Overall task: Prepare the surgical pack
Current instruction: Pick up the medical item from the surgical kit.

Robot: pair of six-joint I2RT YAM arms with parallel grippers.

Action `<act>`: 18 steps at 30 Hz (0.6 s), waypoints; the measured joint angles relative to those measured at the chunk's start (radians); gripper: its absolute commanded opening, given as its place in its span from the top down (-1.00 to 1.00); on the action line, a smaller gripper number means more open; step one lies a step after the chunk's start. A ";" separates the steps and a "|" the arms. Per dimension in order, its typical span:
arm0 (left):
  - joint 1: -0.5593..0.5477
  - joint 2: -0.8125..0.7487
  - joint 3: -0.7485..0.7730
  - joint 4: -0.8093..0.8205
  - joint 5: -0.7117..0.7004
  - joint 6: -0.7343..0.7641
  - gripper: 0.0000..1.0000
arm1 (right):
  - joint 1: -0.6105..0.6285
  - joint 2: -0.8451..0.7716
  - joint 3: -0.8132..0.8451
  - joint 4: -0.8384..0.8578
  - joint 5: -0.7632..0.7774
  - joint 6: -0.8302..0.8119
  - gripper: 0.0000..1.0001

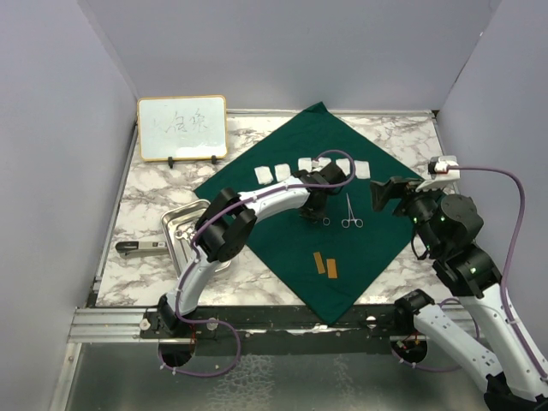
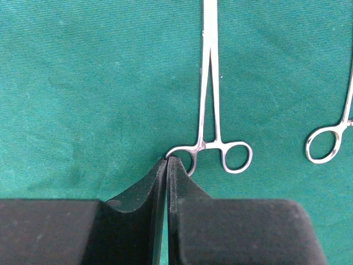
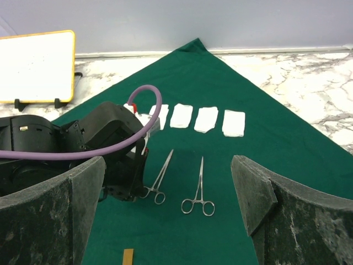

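Left claw pinches ring of silver forceps on green drape

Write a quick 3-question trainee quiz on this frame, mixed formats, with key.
1. True or false: the right hand is shut.
2. The left hand has its fingers closed on: A) a finger ring of the left forceps; B) a scalpel; C) a syringe.
3. Short answer: which steel item lies on the marble table to the left of the green drape?
Key: 1 false, it is wide open and holds nothing. 2 A. 3 the tray.
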 measured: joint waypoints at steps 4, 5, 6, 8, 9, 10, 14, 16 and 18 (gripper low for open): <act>0.000 -0.001 0.000 0.004 0.001 0.000 1.00 | 0.000 0.018 0.000 0.000 -0.016 0.006 -0.93; 0.001 -0.002 -0.001 0.005 0.002 0.000 1.00 | 0.000 0.024 0.000 0.000 -0.021 0.010 -0.90; 0.001 -0.003 -0.003 0.007 0.004 0.000 1.00 | 0.000 0.035 0.000 0.000 -0.030 0.016 -0.88; 0.006 -0.006 -0.008 0.011 0.013 -0.002 1.00 | 0.000 0.058 0.000 -0.001 -0.049 0.030 -0.81; 0.007 -0.007 -0.009 0.013 0.020 -0.003 1.00 | 0.000 0.068 -0.003 0.000 -0.061 0.036 -0.75; 0.011 -0.010 -0.013 0.017 0.028 -0.003 1.00 | 0.000 0.075 -0.009 0.001 -0.071 0.045 -0.67; 0.025 -0.027 -0.043 0.045 0.065 -0.013 1.00 | 0.000 0.108 -0.080 0.016 -0.140 0.079 -0.41; 0.032 -0.037 -0.060 0.058 0.080 -0.018 1.00 | 0.000 0.142 -0.116 0.021 -0.175 0.096 -0.31; 0.036 -0.043 -0.071 0.068 0.092 -0.020 1.00 | 0.000 0.180 -0.142 0.027 -0.211 0.113 -0.26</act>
